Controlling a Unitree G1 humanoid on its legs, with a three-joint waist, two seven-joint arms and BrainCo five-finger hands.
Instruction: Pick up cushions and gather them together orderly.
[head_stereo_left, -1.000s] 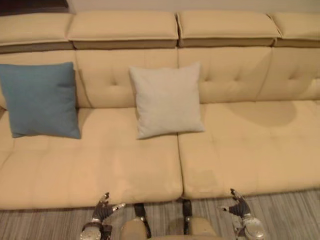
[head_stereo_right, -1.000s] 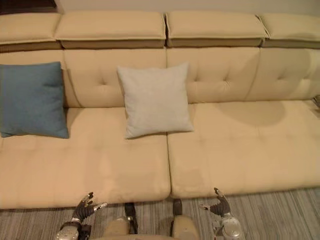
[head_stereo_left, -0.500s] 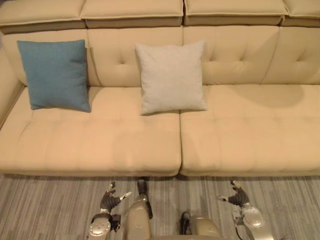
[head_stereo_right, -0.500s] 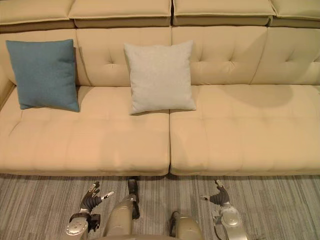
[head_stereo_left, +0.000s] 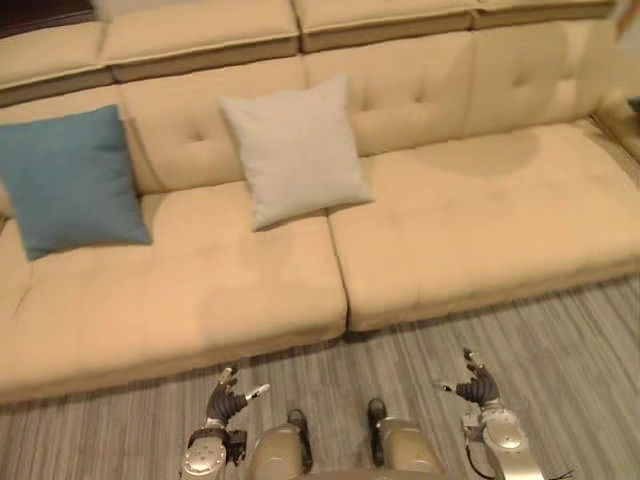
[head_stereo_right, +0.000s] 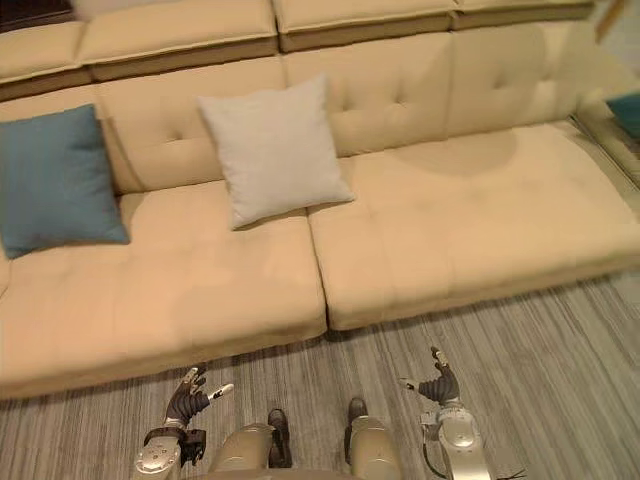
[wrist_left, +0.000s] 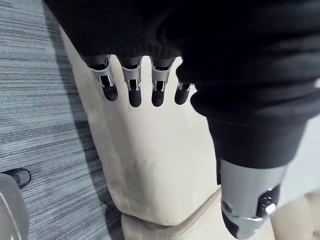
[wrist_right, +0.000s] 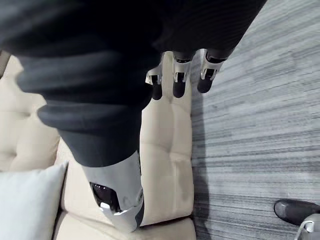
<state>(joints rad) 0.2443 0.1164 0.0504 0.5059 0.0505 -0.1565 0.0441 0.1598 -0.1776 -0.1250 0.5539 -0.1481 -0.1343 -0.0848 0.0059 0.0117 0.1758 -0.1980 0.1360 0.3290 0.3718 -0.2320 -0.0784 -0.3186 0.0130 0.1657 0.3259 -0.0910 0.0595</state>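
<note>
Blue cushion (head_stereo_left: 70, 180): leans upright against the sofa backrest, at the robot's far left end of the seat.
Light grey cushion (head_stereo_left: 295, 150): also propped against the backrest, tilted a little, near the seam between the two seat pads; well apart from the blue one.
Teal patch (head_stereo_right: 626, 112): at the sofa's far right end, cut off by the view's edge; I cannot tell whether it is another cushion.
Sofa (head_stereo_left: 480, 220): beige, button-tufted, with the right-hand seat pad bare.
Left hand (head_stereo_left: 226, 400): low over the striped carpet (head_stereo_left: 560, 350), short of the sofa's front edge, fingers (wrist_left: 132, 90) straight and relaxed, holding nothing.
Right hand (head_stereo_left: 474, 385): likewise low over the carpet, fingers (wrist_right: 177, 82) extended, empty.
Step in hand: the approach, by my reading; no cushion is grasped and the two lie ungathered.
Next move: probably turning right and moving along the sofa toward the teal patch at its far right end, leaving the grey cushion where it is.
</note>
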